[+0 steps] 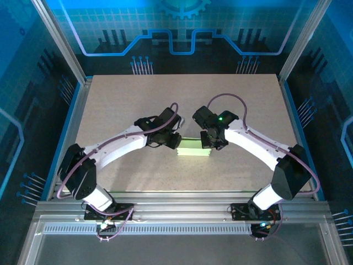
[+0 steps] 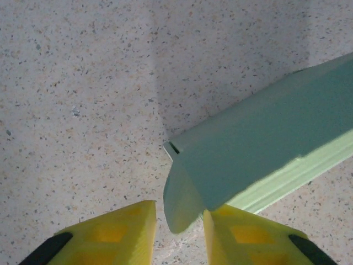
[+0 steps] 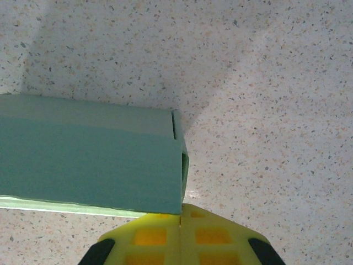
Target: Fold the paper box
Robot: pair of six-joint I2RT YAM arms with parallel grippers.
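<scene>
nearest the camera, two white arms, the left arm [image 1: 110, 152] and the right arm [image 1: 265, 146], rise from a ribbed aluminium rail [image 1: 182, 207] at the near edge and curve inward to meet at mid-table. there, on the speckled beige table [image 1: 138, 99], lies one paper box [image 1: 194, 149], a slim rectangular shell of pale lime-green thin card, lying flat between the two tools. the left gripper [image 2: 179, 234] stands narrowly spread at the box's left end. a rounded end flap [image 2: 181, 204] hangs between its yellow plastic fingers [image 2: 116, 234], resting against one while a sliver of table shows beside the other, so i judge it not pinched yet. the right gripper [image 3: 181, 238] is pressed together with thin card between its fingers, its tips at the box's corner at the right end and holding it. as to progress, the body appears already folded into its tube, and the right end looks closed, with a dark slit at the seam. the left flap stands out untucked, so that end seems to be what is left. count: two arms, two grippers, one box, one loose flap in sight. beyond, the far half of the table runs to a blue printed backdrop panel [image 1: 182, 27].
</scene>
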